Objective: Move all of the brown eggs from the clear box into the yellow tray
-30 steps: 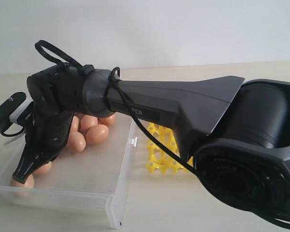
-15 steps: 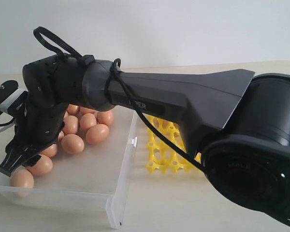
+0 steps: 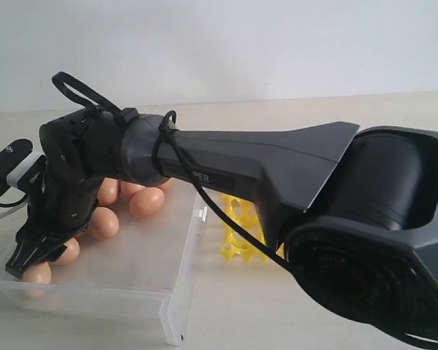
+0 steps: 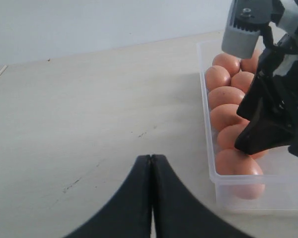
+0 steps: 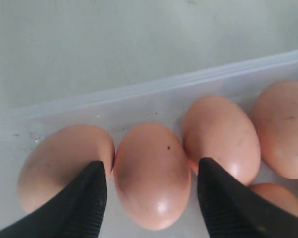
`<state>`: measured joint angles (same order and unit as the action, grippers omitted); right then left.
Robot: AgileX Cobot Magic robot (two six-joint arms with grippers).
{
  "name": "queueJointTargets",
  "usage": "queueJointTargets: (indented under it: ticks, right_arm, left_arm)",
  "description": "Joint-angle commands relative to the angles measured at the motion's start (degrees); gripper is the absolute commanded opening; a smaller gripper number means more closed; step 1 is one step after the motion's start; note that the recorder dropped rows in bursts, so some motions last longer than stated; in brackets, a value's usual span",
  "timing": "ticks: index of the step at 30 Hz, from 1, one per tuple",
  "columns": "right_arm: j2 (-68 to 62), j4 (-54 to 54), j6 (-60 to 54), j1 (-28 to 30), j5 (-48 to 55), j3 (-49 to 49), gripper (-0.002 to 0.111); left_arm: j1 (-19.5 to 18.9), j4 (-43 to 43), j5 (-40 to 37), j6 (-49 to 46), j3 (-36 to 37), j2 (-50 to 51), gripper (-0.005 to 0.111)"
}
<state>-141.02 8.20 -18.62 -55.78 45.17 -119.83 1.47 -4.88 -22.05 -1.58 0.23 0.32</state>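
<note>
Plain pale wall [image 3: 277, 44] behind; beige tabletop [image 4: 79, 124], faintly scuffed, perhaps laminate; soft light.

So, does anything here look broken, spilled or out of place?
Nothing stands out. The brown eggs that show look whole, lying loose in the clear box, with no crack or spill visible. The yellow tray is mostly hidden behind the arm, so I cannot judge it.
</note>
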Motion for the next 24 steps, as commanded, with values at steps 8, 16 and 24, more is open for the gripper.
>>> queueJointTargets:
  ticks: [8,16,24]
  right_arm:
    - [-0.9,-0.6,1.6,-0.1,4.9,-0.1,0.051]
    - [-1.2,-0.5,2.3,-0.1,9.0,-0.1,0.051]
    - [-0.2,0.9,5.8,0.3,17.4,-1.9,0.051]
  left_arm:
    - [0.3,0.3,0.4,0.2,-0.2,-0.3,0.000]
    - [0.3,0.3,0.4,0.2,-0.2,-0.3,0.000]
    - [0.3,0.3,0.4,0.2,-0.2,-0.3,0.000]
